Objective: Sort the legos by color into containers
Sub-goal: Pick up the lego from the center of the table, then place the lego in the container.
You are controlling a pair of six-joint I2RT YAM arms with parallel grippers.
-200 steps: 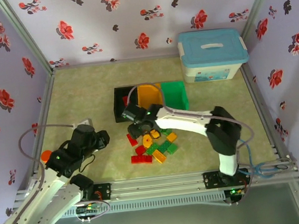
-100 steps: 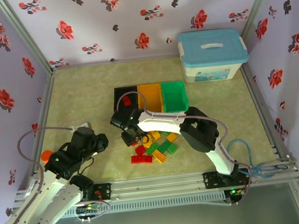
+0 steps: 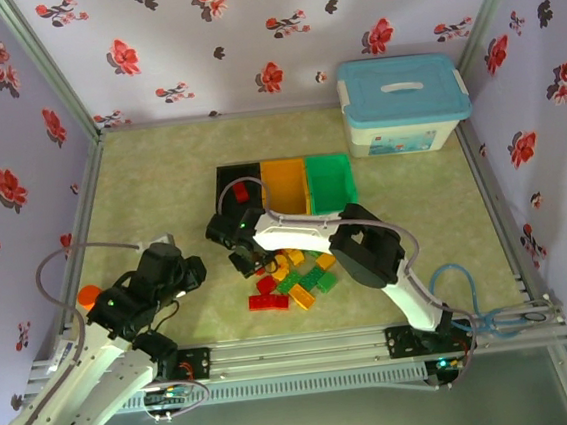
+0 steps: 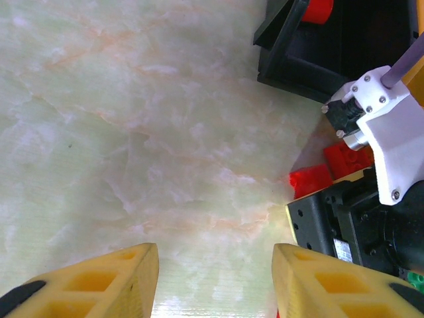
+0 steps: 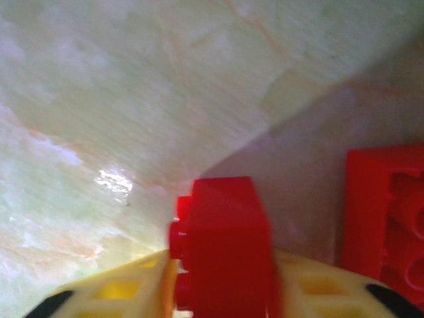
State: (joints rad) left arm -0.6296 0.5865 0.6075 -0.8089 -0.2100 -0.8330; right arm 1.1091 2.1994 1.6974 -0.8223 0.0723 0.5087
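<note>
The pale marbled table [image 3: 159, 174] carries everything, with a large white box with a light-blue lid [image 3: 403, 100] at its far right corner, well apart from the work. In the middle three bins stand side by side in a row: the black bin [image 3: 220, 196] on the left with one red brick lying in it, the yellow-orange bin [image 3: 284, 187] in the middle and the green bin [image 3: 329, 183] on the right. Just near of them lies the pile of legos [image 3: 298, 276], with red, yellow-orange and green bricks mixed together. The right arm reaches across to the left edge of the pile, near the black bin. In its wrist view the right fingers [image 5: 112, 291] are drawn in narrow on a small red brick [image 5: 222, 232], one finger on each side. Whether the brick rests on the table I cannot tell. Another red brick [image 5: 384, 212] lies just to its right. The left fingers [image 4: 99, 278] hang left of the pile, moderately apart with nothing between them. The brick being gripped looks light, rigid and smooth-sided. I judge it will not crush but could pivot or slip if pinched off-centre. Its flat opposite walls seem a better hold than the studded face and the face opposite, as taken here. The step in hand seems to be picking it up for the black bin.
</note>
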